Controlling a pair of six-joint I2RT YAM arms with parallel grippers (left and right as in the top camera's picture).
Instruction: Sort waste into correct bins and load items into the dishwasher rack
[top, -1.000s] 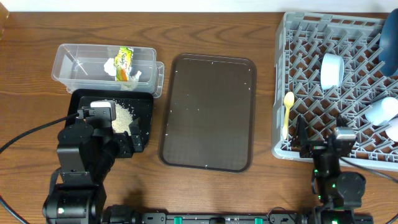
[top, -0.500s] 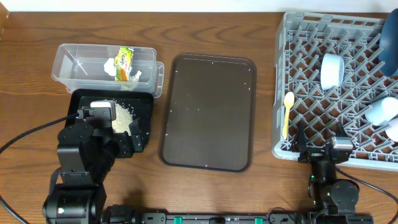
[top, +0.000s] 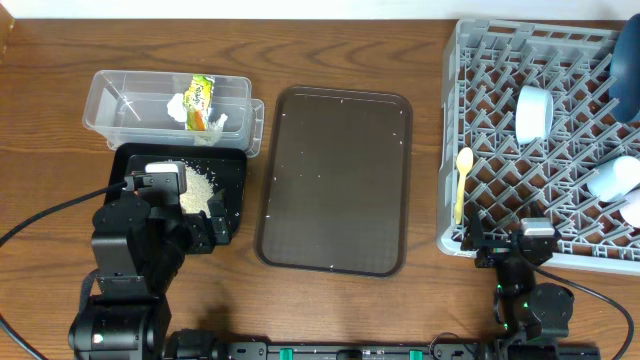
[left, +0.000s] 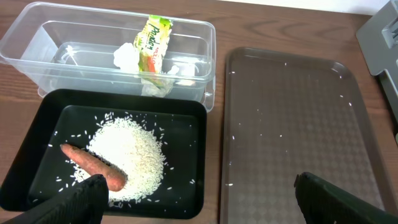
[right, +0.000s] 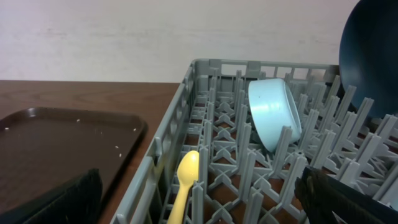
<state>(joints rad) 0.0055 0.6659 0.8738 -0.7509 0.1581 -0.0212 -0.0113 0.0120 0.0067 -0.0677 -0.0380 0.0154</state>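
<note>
The clear tub (top: 105, 108) holds the tissue (left: 127, 55) and the wrapper (left: 154, 46). In front of it, the black tray (left: 205, 155) carries the rice (left: 134, 152) and the carrot (left: 93, 165). My left gripper (left: 199, 205) hangs open over that tray's near edge, holding nothing. The grey rack (top: 450, 140) holds the yellow spoon (right: 185, 180), the light-blue bowl (right: 273, 112), the dark blue bowl (right: 373, 56) and two cups (top: 612, 178). My right gripper (top: 508, 243) stands open and holds nothing at the rack's front edge, near the spoon.
A dark brown serving tray (top: 335, 180) with a few stray rice grains lies between the bins and the rack. The left arm's cable (top: 45, 222) trails across the table at the left.
My right gripper has lowered at the rack's front edge. The left arm and all objects stay put.
</note>
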